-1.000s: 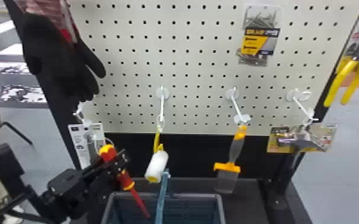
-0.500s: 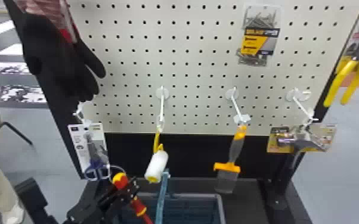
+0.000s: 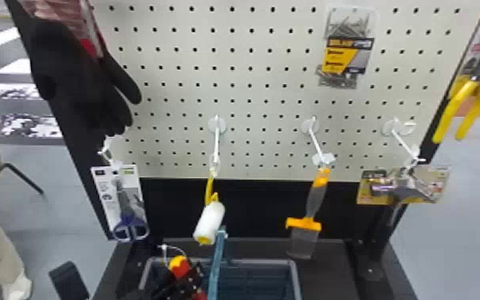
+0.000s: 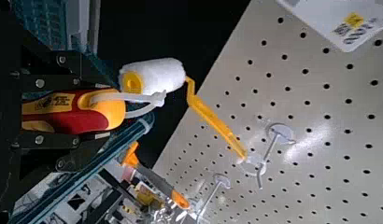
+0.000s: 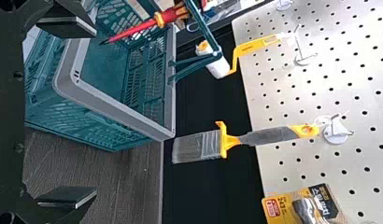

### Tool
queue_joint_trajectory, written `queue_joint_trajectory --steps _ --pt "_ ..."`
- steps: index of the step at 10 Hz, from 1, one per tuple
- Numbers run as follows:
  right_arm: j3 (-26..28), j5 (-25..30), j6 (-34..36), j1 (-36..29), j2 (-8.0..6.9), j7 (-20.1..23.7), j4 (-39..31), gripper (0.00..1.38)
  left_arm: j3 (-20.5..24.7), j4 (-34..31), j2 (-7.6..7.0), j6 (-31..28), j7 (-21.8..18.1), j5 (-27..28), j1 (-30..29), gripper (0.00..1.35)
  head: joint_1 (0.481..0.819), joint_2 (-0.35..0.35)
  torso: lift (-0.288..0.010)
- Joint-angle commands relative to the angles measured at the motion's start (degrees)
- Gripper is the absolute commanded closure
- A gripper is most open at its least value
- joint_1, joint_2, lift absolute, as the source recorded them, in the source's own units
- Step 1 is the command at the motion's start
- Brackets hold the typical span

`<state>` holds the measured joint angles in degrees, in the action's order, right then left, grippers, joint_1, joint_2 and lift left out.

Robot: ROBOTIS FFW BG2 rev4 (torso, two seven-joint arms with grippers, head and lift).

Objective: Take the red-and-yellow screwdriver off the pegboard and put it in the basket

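In the head view my left gripper (image 3: 192,279) is at the bottom edge, over the basket's left part, shut on the red-and-yellow screwdriver (image 3: 179,266). The left wrist view has the screwdriver's handle (image 4: 87,112) clamped between the fingers of my left gripper (image 4: 104,112), a white loop at its end. In the right wrist view the red shaft (image 5: 133,31) slants down over the open teal basket (image 5: 117,103), above its rim. My right gripper (image 5: 94,112) stands open, nothing between its fingers. The head view shows the basket's grey back rim (image 3: 263,262).
The basket's raised handle (image 3: 217,263) stands right beside the left gripper. A white paint roller (image 3: 209,223) hangs just behind it, with scissors (image 3: 130,227) to its left and a scraper-like tool (image 3: 309,223) to its right. Black gloves (image 3: 75,75) hang upper left.
My left gripper, with the screwdriver in it, has moved right and toward the head view's bottom edge. The scissors, partly covered before, now show whole.
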<state>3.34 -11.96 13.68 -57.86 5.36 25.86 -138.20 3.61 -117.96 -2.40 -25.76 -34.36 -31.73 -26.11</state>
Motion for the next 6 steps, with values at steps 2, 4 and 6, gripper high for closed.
queue_joint_trajectory --steps 2,4,6 --pt "0.0 -0.3 -0.2 0.0 0.00 0.1 0.2 0.11 -1.8 2.2 0.03 0.8 0.0 -0.2 0.1 1.15 0.549 0.000 -0.100" --pt "0.0 -0.5 -0.3 0.1 0.00 0.1 0.5 0.11 -1.9 2.4 -0.06 1.2 -0.3 0.0 0.2 1.12 0.549 0.000 -0.100" --pt "0.0 -0.6 -0.3 0.1 0.00 0.1 0.5 0.11 -1.8 2.3 -0.14 1.4 -0.3 0.6 0.4 0.20 0.549 0.000 -0.100"
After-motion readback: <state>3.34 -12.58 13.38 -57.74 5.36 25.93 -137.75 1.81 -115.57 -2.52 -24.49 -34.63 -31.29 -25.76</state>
